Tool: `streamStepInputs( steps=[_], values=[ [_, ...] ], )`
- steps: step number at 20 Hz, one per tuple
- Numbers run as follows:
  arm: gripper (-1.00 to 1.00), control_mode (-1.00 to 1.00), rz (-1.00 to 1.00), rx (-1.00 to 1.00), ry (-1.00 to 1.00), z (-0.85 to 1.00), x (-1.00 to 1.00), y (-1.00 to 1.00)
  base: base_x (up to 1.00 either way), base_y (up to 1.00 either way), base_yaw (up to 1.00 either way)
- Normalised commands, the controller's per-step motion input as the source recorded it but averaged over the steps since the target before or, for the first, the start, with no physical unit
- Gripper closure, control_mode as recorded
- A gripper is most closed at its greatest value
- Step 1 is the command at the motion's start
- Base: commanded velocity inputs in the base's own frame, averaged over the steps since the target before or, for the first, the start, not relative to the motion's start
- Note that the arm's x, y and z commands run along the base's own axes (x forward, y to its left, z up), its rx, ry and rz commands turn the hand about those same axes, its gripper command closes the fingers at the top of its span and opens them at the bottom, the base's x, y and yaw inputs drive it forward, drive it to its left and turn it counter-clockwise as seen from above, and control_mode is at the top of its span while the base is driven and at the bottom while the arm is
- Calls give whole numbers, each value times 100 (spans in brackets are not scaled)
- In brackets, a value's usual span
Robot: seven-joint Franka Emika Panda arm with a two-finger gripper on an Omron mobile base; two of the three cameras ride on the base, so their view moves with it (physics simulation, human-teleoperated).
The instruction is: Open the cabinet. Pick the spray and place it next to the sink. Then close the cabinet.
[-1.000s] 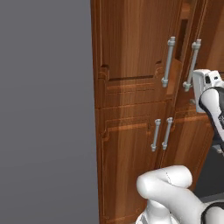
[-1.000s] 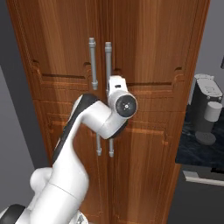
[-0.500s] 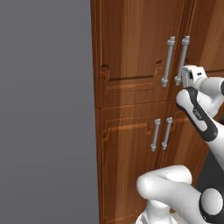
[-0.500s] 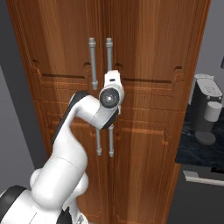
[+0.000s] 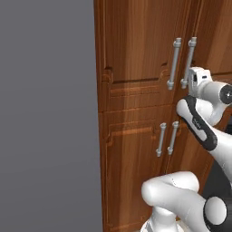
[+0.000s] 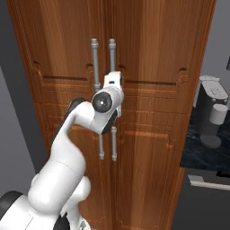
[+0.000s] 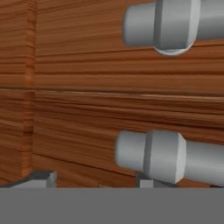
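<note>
The arm has shifted only a little over the last second: it was already up at the handles, and now the claw (image 6: 113, 81) sits right up against the lower ends of the two long bar handles, mid-frame in the right base view. In the hand view the handle ends (image 7: 153, 155) fill the right side, with the grey fingertips (image 7: 41, 178) just poking up at the bottom, one left of the nearer bar and one under it. Looks like they're spread, nothing held, but I can't tell how wide.

So my read is it's just pushed the open door shut, the last step of the job. The cabinet (image 5: 136, 50) is shut, both doors flush. The spray is presumably out by the sink already.

Further back, the lower doors have shorter handles (image 5: 166, 138). At the right edge of the right base view there's a dark worktop (image 6: 202, 155) with a coffee machine (image 6: 213, 110), and grey wall (image 5: 45, 113) on the left of the left base view.
</note>
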Motion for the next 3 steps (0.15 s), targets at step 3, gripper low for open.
streamStepInputs(
  steps=[3],
  values=[
    [-100,-100,-1,0,3,0,-34,-26,0,0,0]
  ],
)
